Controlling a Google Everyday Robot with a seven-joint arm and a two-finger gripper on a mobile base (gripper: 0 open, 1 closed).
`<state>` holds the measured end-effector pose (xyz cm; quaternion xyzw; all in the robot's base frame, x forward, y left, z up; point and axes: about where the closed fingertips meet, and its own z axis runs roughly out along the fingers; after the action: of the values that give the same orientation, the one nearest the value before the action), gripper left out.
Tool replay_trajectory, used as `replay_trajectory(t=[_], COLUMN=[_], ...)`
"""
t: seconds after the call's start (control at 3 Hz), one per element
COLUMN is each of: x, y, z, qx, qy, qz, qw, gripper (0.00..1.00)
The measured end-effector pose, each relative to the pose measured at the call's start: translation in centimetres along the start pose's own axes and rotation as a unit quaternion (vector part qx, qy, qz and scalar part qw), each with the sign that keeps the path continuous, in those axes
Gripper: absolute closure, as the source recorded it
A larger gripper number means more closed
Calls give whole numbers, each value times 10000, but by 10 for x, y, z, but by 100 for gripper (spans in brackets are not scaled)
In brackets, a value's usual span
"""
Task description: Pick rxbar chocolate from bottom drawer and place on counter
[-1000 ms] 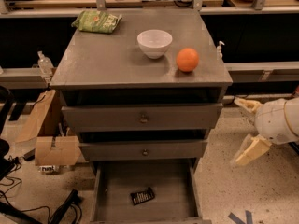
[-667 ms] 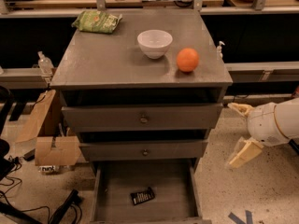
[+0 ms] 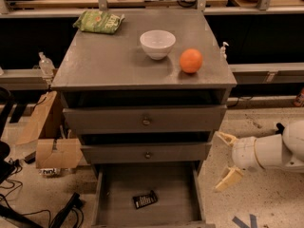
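- The gripper (image 3: 224, 159) had its two pale fingers spread wide apart, one above the other, with nothing between them.
- It hung at the right of the cabinet, just beside the front right corner, level with the gap between the middle drawer (image 3: 147, 152) and the bottom drawer (image 3: 101, 194).
- Compared with a second before, it had come lower and further left, closer to the cabinet; the spread of the fingers looked the same.
- The rxbar chocolate (image 3: 144, 200) lay flat on the floor of the pulled-out bottom drawer, near the front and slightly left of centre, in the same spot as before, well apart from the gripper.
- On the counter (image 3: 109, 61), the white bowl (image 3: 157, 43), the orange (image 3: 191, 61) and the green snack bag (image 3: 99, 21) had not moved.
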<state>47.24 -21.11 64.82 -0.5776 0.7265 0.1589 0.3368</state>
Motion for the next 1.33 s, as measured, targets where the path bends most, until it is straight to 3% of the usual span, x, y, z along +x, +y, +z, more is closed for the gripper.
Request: replay_trajectory(t=[0.33,0.67,1.0,1.33], x=[31,63,63,67], y=[5,11,11,11], z=[45,103,106,138], qx=[-80,-314,-336,-427], qy=[-313,-420,-420,-330], qz=[56,149,153,78], qw=[9995,9985,9984,9985], gripper=[0,0,0,0])
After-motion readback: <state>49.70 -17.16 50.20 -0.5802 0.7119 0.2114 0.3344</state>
